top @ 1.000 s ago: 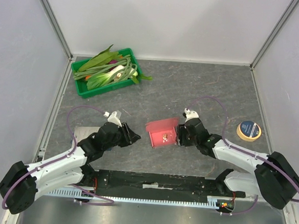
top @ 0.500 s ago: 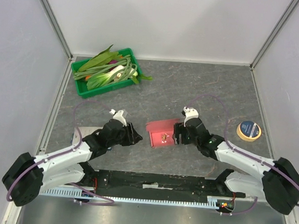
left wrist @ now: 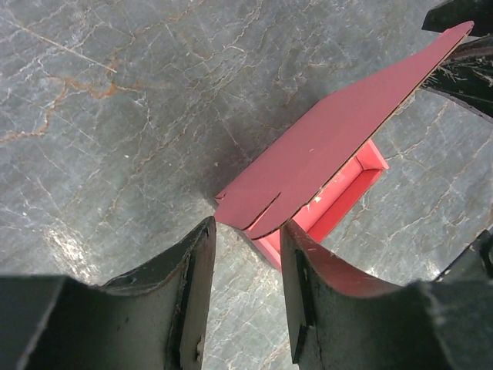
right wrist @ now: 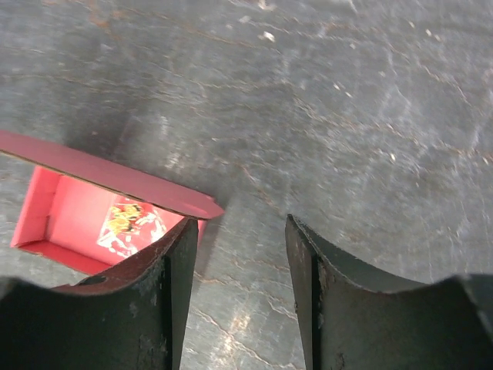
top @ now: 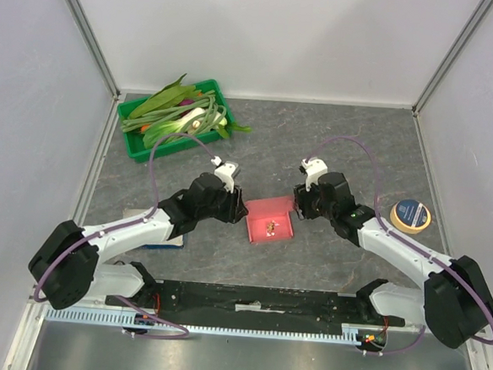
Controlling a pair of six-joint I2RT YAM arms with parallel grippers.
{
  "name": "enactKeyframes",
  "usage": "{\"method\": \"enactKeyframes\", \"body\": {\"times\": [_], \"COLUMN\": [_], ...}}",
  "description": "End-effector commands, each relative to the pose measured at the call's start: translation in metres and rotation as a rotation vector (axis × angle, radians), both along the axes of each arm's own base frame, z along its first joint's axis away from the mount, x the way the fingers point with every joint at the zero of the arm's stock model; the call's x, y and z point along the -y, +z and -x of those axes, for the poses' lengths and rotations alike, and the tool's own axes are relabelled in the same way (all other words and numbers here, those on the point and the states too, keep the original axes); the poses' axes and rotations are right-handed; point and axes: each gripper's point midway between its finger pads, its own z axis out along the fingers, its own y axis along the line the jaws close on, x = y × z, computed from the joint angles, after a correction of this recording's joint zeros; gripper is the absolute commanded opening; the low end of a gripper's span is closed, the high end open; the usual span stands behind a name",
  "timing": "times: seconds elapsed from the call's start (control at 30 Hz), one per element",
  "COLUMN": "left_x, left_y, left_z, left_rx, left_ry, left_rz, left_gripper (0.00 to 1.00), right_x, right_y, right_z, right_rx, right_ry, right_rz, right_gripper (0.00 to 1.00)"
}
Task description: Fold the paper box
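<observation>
While the paper box (top: pixel 269 221) lies toward the worktop's (top: pixel 343 141) front edge, your left gripper (top: pixel 239 205) and right gripper (top: pixel 298 209) flank it, spread, empty.

Left gripper (top: pixel 235 204): stretching out toward 2 o'clock from well short of the paper box (top: pixel 269 224), now arriving right at its left edge, fingers parted.
Right gripper (top: pixel 299 207): sliding toward 12 o'clock up the box's right side, now sitting at the far right corner.

Even diffuse light; paper box (left wrist: pixel 323 146) casts soft shadow; foreground blurred.
</observation>
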Motion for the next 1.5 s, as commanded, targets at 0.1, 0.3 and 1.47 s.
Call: {"method": "enactKeyframes", "body": {"times": [0.1,0.3,1.47], "left_x": [0.005,0.009,0.006], "left_y": [0.019,0.018,0.055], "left_z": [-0.018,-0.018,-0.063], "left_rx": [0.125,0.123,0.254], "left_ry": [-0.076,-0.097,0.199], "left_rz": [-0.075,-0.075,-0.043], "left_gripper": [0.45,0.34,0.02], "right_x": [-0.037,-0.043,-0.057], "right_y": [0.028,0.022,0.046], "right_z": [-0.008,-0.006,-0.003], "right_rx": [0.125,0.098,0.245], "right_ry": [0.196,0.226,-0.076], "right_rz": [-0.107,-0.11,-0.217], "right_gripper": [0.6,0.54,0.0]}}
